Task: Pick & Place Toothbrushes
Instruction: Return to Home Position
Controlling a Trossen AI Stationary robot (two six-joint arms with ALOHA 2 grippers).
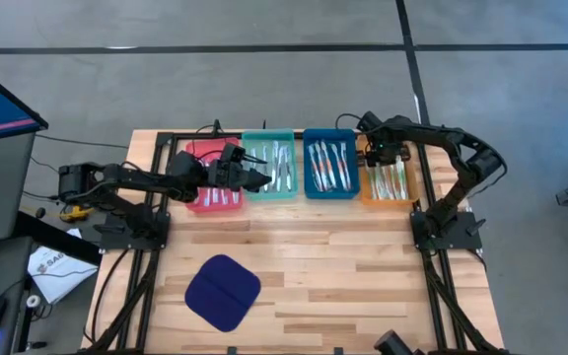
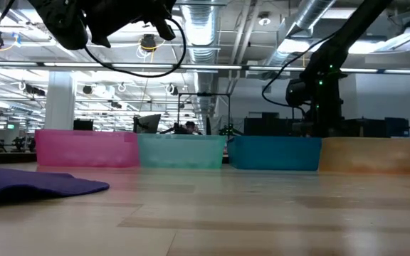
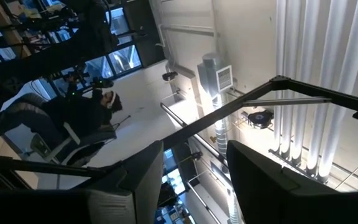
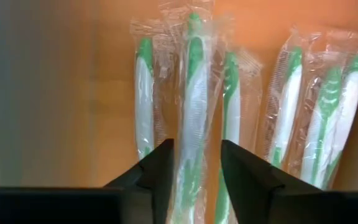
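Observation:
Wrapped toothbrushes lie in four trays along the far side: red (image 1: 210, 182), teal (image 1: 272, 166), blue (image 1: 329, 164) and orange (image 1: 392, 182). My right gripper (image 1: 375, 158) reaches down into the orange tray, opening around a green-and-white wrapped toothbrush (image 4: 194, 93); several more green ones (image 4: 291, 112) lie on the tray floor beside it. My left gripper (image 1: 262, 179) hangs high over the edge between the red and teal trays. It is open (image 3: 194, 149), holds nothing, and its wrist view shows the ceiling, windows and a seated person. My right gripper has the wrapped green toothbrush between its two fingers (image 4: 160, 171), on the shaft (image 4: 194, 140) below the green end. The fingers come from above, slanting down into the orange tray, one on each side of the brush. Whether the brush is lifted off the tray floor I cannot tell.
A dark blue cloth pad (image 1: 223, 291) lies on the near left part of the wooden table (image 1: 363, 276). The tray walls (image 2: 184, 151) stand in a row at the far side. A monitor and papers sit beyond the left edge.

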